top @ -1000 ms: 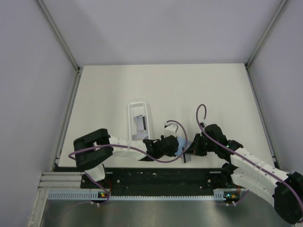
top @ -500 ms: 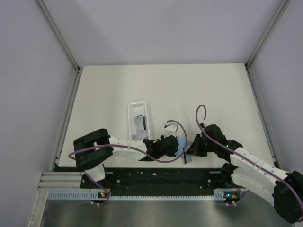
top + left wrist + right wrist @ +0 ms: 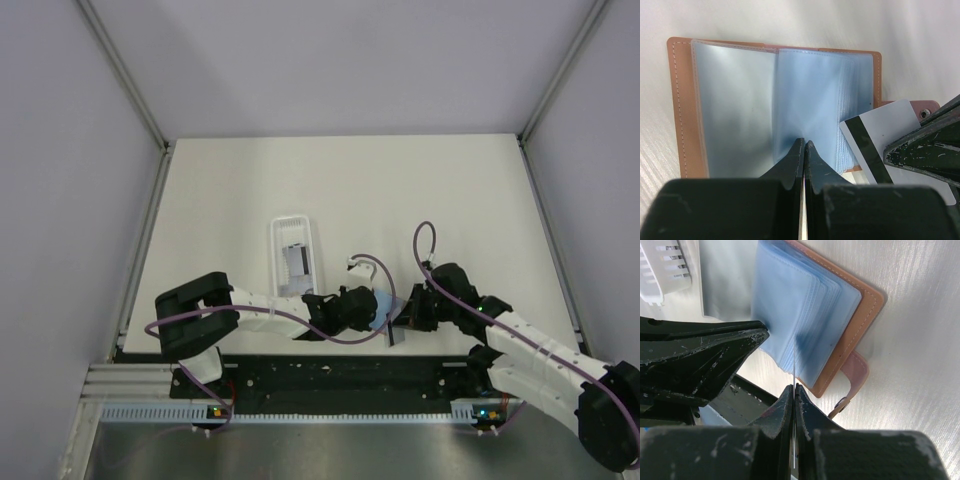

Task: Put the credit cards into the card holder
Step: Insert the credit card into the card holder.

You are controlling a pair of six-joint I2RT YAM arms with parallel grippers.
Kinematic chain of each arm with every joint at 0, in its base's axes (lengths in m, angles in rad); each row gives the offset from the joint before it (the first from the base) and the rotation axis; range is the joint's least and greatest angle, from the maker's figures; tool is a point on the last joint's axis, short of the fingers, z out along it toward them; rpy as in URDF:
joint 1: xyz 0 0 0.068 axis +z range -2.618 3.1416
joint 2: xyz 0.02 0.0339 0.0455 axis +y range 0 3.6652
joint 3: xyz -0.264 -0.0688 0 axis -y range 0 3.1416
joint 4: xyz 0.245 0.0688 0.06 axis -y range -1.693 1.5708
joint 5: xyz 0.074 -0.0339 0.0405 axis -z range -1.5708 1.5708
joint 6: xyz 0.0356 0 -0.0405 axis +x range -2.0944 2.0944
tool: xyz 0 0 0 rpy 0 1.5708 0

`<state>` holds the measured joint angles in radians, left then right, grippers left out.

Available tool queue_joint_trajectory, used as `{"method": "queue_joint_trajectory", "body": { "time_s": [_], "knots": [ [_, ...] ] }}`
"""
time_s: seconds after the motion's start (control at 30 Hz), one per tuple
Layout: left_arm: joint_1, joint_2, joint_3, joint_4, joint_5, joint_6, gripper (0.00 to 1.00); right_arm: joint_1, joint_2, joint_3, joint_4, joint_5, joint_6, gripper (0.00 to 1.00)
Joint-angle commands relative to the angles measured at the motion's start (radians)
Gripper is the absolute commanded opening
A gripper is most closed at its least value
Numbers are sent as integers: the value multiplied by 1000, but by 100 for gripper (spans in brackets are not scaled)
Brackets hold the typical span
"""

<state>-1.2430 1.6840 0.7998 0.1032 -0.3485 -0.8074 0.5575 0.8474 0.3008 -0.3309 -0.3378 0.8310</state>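
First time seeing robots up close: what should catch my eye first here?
An orange-brown card holder lies open front and centre, blue sleeves fanned. The left hand pinches one sleeve; the right hand holds a dark-striped credit card beside its edge. A white tray sits farther back.

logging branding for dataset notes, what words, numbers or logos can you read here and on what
No readable text anywhere.
credit card: white face with a dark stripe, no print showing.
card holder: plain orange-brown cover and blue sleeves, no logo.
white tray: no marking on the part in view.
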Motion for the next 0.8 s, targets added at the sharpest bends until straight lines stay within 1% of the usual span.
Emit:
{"method": "queue_joint_trajectory", "body": {
  "time_s": [0.0, 0.53, 0.77],
  "knots": [
    [8, -21, -8, -22, -6, 8, 0, -11, 4, -11, 4, 11, -9, 0],
    [11, -23, -7, -23, -3, 10, 0, -11, 15, -12, 1, 16, -16, 0],
    [11, -27, -7, -23, 3, 10, 0, -10, 50, -11, 56, 8, -15, 0]
  ]
}}
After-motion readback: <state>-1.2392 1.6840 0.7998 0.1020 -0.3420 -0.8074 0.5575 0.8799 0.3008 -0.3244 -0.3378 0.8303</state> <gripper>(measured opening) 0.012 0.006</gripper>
